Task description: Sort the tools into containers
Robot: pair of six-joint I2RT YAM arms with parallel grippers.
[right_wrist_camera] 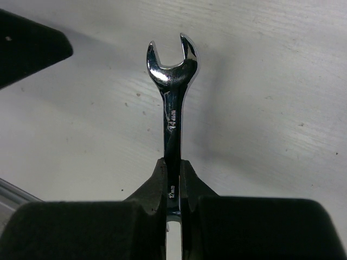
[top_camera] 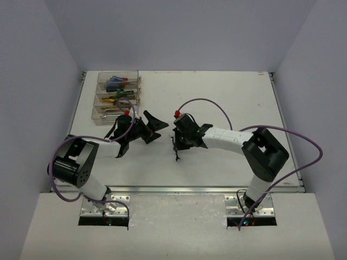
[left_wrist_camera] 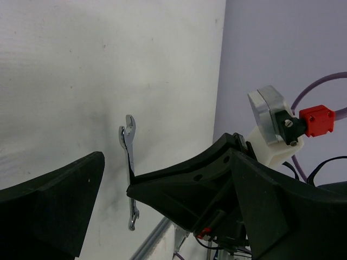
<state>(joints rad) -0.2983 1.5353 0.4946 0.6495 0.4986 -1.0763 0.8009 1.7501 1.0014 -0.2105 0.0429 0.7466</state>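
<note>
Now the right gripper (right_wrist_camera: pixel 172 168) is clenched on a silver wrench (right_wrist_camera: pixel 171 97), well to the right of the bins (top_camera: pixel 99 112). The left gripper (top_camera: pixel 154 129), spread open and holding nothing, sits between the bins and the wrench.

Wrench (right_wrist_camera: pixel 172 108) in right jaws over table (top_camera: pixel 233 103) ctr; bins (top_camera: pixel 102 80) far-left corner, behind left jaws.

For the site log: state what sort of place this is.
Probably a robot lab test cell, not a workshop: a white table boxed in by plain panels, two arms bolted at its near edge, and clear bins of hand tools.
</note>
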